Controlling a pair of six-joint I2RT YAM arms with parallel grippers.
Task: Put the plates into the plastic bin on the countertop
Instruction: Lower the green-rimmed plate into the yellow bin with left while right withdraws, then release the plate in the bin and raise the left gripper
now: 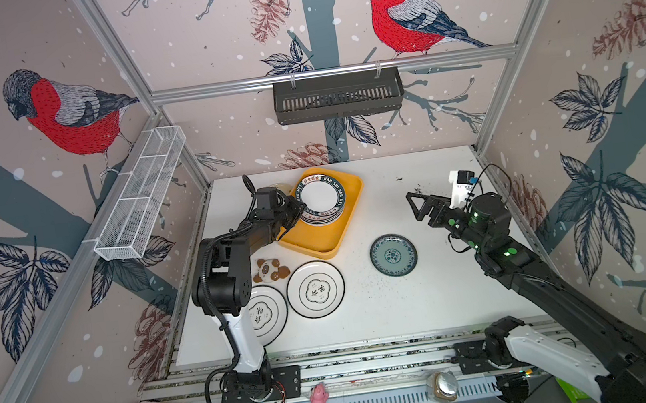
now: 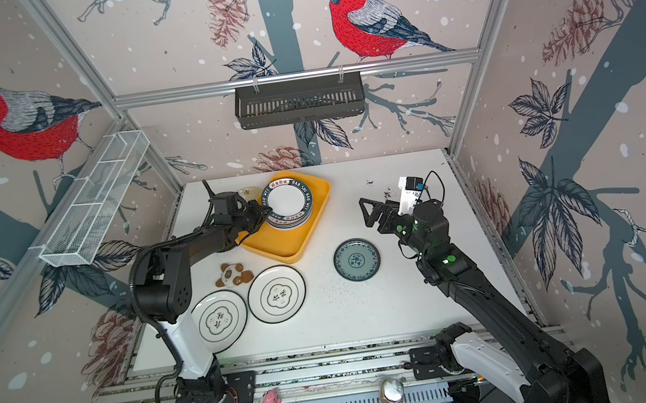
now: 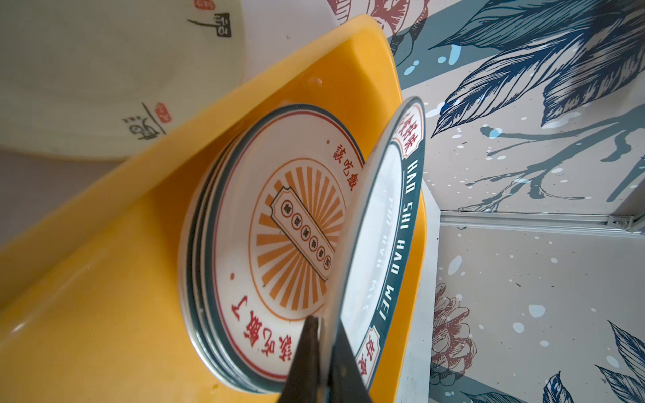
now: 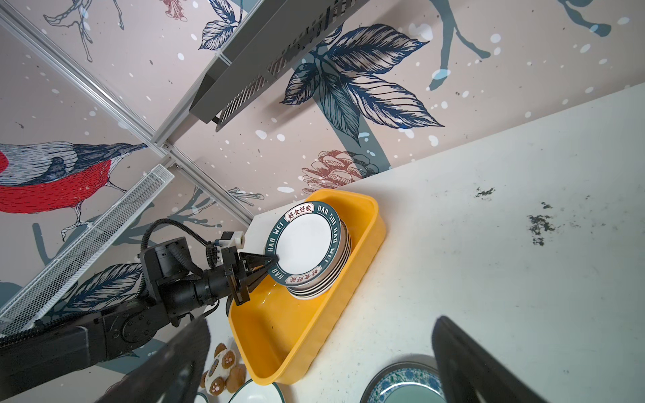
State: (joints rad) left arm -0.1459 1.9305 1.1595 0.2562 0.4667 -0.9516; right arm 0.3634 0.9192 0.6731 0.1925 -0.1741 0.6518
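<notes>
My left gripper (image 1: 300, 210) is clamped on the near rim of the lettered plate (image 1: 321, 197), which slants away from it over the stack (image 3: 244, 251) in the plastic bin (image 1: 319, 249), while my right gripper (image 1: 412, 205), jaws apart, hovers nearer the teal plate (image 1: 393, 255) on the countertop (image 1: 430, 302).

White speckled bench (image 1: 430, 302): yellow bin (image 1: 318, 241) at frame centre, teal plate (image 1: 393, 255) lower right of it, two white plates (image 1: 315, 290) and panda toy (image 1: 270, 269) below.

the left arm (image 1: 220, 284) hides part of a black-rimmed plate (image 1: 270, 313).
</notes>
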